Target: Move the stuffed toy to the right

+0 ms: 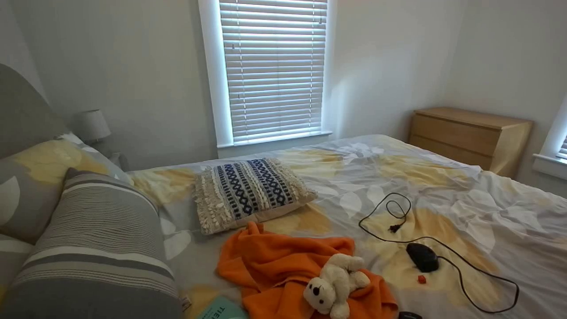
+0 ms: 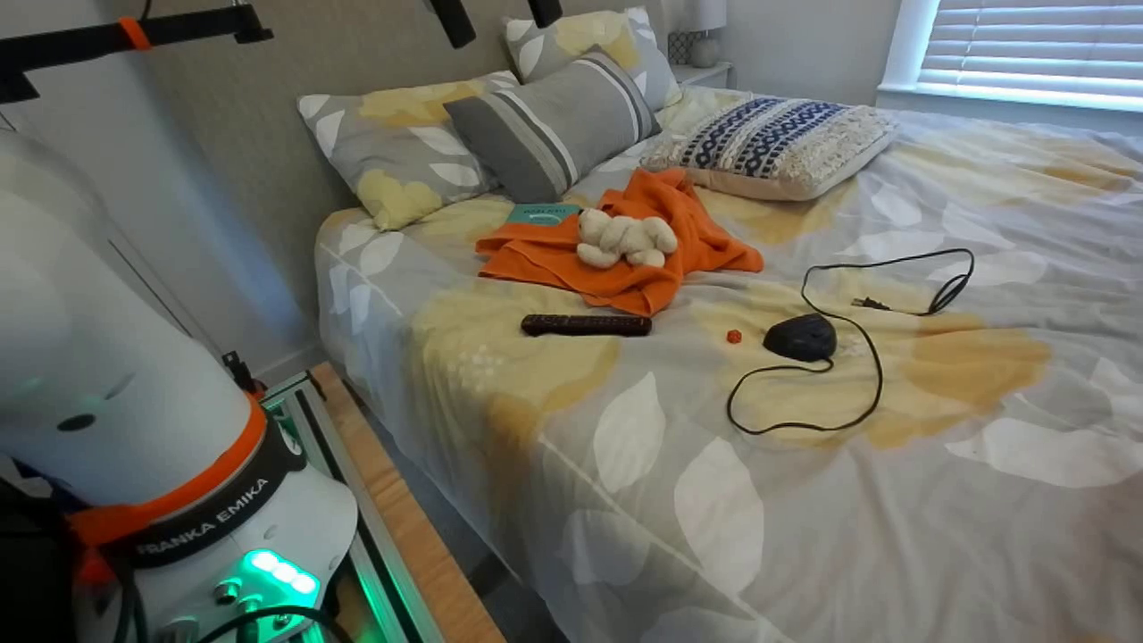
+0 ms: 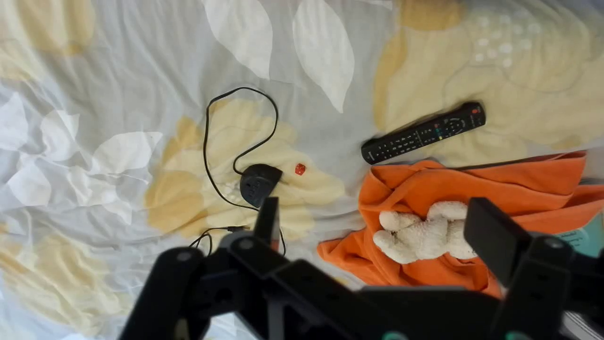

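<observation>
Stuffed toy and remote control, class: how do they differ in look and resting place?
The stuffed toy is pale and furry; the remote control is black with buttons. The toy has limbs; the remote is one narrow bar. The toy lies on the orange cloth, the remote on the bedspread. Both lie ungripped.

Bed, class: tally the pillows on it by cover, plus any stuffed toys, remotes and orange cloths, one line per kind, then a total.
Floral pillows: 2
Striped grey pillow: 1
Fringed pillow: 1
Stuffed toy: 1
Remote: 1
Orange cloth: 1
Total: 7
</observation>
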`<control>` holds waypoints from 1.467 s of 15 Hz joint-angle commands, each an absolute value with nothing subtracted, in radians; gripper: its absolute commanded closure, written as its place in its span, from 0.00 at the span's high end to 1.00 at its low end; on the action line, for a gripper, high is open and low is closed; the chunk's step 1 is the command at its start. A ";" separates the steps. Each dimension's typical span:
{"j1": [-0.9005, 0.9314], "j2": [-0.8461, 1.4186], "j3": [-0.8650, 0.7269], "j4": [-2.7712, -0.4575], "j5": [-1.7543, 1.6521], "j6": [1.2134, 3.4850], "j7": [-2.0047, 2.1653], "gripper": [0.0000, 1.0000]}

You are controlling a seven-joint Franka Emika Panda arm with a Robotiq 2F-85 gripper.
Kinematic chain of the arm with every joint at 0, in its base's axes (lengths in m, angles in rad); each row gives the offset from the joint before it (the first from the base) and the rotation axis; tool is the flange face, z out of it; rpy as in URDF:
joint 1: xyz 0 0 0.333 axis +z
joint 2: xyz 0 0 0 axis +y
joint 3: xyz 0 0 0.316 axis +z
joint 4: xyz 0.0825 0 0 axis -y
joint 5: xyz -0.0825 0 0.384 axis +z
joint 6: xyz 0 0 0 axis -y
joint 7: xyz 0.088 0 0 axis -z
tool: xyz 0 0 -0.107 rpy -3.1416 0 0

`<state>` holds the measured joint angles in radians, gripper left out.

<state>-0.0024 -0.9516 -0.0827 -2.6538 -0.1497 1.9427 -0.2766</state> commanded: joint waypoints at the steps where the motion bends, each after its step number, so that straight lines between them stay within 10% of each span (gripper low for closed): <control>1: 0.007 -0.952 -0.089 -2.652 -0.156 1.940 -0.270 1.00; 22: 0.208 -0.194 -0.074 -2.459 0.435 2.326 -0.243 1.00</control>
<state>0.2197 -0.3462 -0.1024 -2.5387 0.3717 2.2972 -0.2802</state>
